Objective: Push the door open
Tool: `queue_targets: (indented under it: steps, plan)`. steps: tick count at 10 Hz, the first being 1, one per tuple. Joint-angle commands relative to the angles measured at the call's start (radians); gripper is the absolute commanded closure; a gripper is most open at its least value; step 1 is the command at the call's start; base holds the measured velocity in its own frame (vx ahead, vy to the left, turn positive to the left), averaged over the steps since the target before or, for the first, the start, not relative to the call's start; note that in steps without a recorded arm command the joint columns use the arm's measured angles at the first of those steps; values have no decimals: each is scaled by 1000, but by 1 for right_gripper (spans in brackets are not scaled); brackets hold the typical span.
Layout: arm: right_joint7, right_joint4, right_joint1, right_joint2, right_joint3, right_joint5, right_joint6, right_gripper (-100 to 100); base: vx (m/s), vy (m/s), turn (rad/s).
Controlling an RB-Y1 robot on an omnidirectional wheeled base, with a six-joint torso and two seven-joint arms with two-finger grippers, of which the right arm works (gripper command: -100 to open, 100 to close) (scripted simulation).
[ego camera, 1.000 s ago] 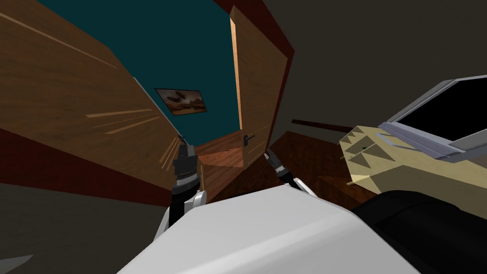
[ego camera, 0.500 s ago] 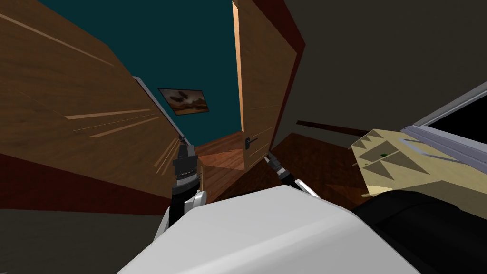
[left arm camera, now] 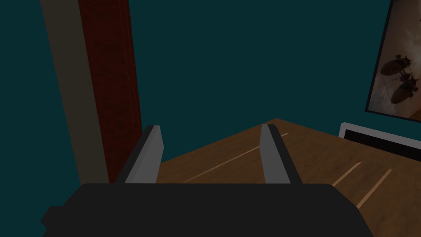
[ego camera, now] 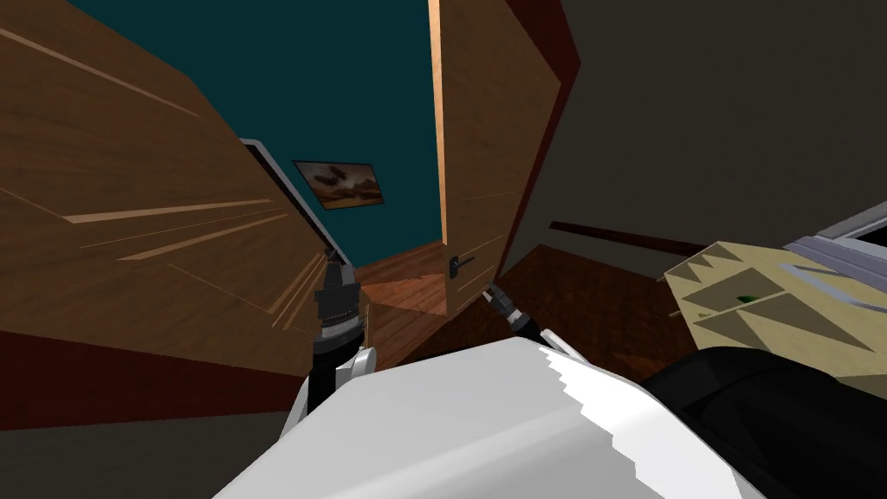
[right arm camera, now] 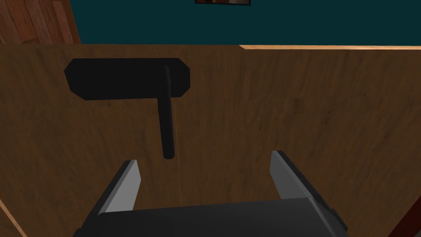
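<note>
**DOOR PARTLY OPEN — PUSH INCOMPLETE**

The door (ego camera: 489, 156) is located ahead and slightly right, swung partway; a teal wall (ego camera: 364, 95) is seen through the gap. Further swing is judged necessary. Its long axis is upright, its face turned to the right gripper (right arm camera: 204, 158), fingers spread near the handle (right arm camera: 166, 123). The left gripper (left arm camera: 209, 126) is likewise spread — nothing is held.

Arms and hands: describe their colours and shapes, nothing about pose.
Left hand and right hand each carry two thin, light grey, blade-like fingers on a dark boxy body. The left arm and right arm are dark with grey bands near the wrist, then white shells.
</note>
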Motion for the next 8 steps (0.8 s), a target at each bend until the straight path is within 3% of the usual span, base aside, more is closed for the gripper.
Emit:
queue_targets:
  steps: [1,5,8]
  plan:
    - [-28,30,1,-16,4,9,-16,-100,125,-56,62]
    - [-97,90,1,-59,15,31,-40,-100,212,-84,77]
    - [-86,96,-18,-46,12,23,-21,-100,140,18,53]
